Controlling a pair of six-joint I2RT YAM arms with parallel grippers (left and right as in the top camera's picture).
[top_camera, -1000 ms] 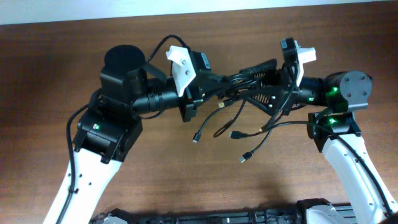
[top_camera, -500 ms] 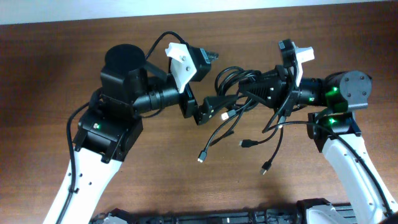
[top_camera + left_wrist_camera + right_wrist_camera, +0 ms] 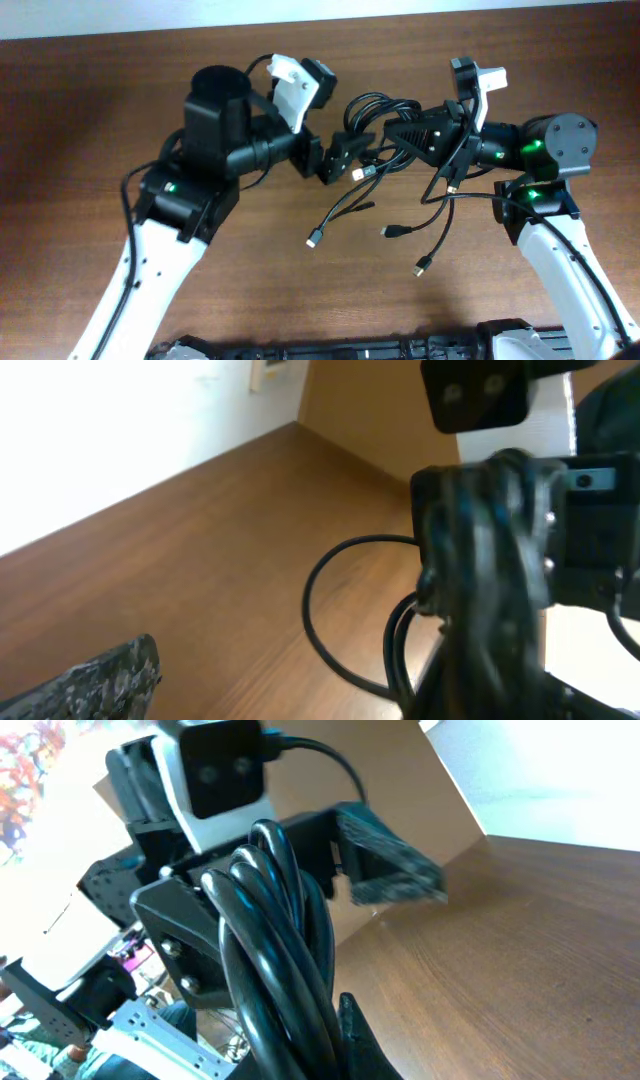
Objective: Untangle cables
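A brown wooden surface (image 3: 90,90) lies under both arms. The right tool (image 3: 393,132) is clamped on the cables (image 3: 372,103), holding the bunch raised between the two arms, with one loop standing up and several plug ends trailing down. The left tool (image 3: 340,158) is spread wide just beside the bunch, gripping nothing.

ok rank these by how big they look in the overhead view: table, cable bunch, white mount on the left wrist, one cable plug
1. table
2. cable bunch
3. white mount, raised nearer the camera, so it may look slightly bigger than it is
4. cable plug
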